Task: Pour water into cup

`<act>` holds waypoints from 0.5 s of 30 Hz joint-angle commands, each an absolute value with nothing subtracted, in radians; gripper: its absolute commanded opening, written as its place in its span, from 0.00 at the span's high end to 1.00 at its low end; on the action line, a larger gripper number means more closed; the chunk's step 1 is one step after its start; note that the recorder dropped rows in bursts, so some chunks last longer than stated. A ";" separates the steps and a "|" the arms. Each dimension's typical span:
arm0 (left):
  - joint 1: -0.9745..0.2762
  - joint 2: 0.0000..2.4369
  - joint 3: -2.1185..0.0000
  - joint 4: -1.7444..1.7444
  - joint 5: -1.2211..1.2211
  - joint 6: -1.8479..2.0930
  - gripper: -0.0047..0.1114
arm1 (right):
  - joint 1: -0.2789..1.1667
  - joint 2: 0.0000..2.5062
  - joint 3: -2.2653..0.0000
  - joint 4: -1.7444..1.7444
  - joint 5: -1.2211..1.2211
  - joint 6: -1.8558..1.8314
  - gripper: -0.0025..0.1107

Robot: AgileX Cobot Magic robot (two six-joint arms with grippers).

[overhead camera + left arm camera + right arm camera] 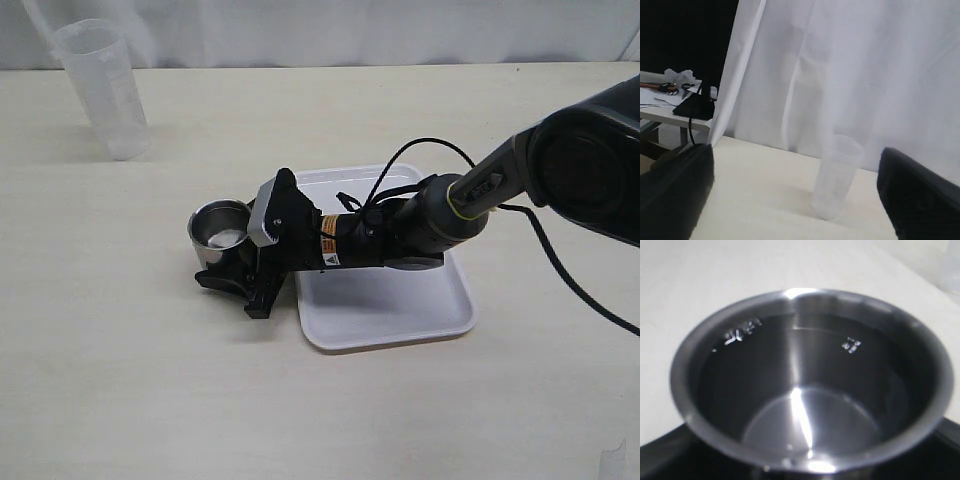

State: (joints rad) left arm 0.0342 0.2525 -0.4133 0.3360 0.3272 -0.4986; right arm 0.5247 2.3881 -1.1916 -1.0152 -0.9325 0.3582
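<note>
The cup (220, 232) is a short shiny steel cylinder standing on the table just left of the white tray (400, 320). A pale patch of light (226, 238) glints in its bottom and also shows in the right wrist view (810, 425). My right gripper (232, 262) reaches across the tray and is shut on the cup (805, 385), with its dark fingers (670, 450) against the cup's wall. My left gripper (797, 200) is open wide and empty. It faces the translucent beaker (836, 184) from a distance and does not show in the exterior view.
The tall translucent plastic beaker (103, 88) stands upright at the back left of the table, before a white curtain (850, 65). The right arm's cables (420, 160) loop over the tray. A side table with clutter (680, 95) lies beyond the curtain's edge.
</note>
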 commanded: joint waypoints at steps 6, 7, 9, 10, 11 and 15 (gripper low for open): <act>0.034 0.247 -0.410 0.367 0.330 -0.495 0.25 | 0.525 2.385 -1.193 -1.027 -0.914 0.355 0.94; 0.034 0.247 -0.410 0.385 0.330 -0.495 0.25 | 0.525 2.385 -1.193 -1.027 -0.914 0.355 0.94; 0.034 0.247 -0.410 0.410 0.331 -0.495 0.25 | 0.525 2.385 -1.193 -1.027 -0.914 0.355 0.94; 0.034 0.247 -0.410 0.410 0.331 -0.495 0.25 | 0.525 2.385 -1.193 -1.027 -0.914 0.355 0.94; 0.034 0.247 -0.410 0.410 0.331 -0.495 0.25 | 0.525 2.385 -1.193 -1.027 -0.914 0.355 0.94; 0.034 0.247 -0.410 0.410 0.336 -0.495 0.25 | 0.525 2.385 -1.193 -1.027 -0.914 0.355 0.94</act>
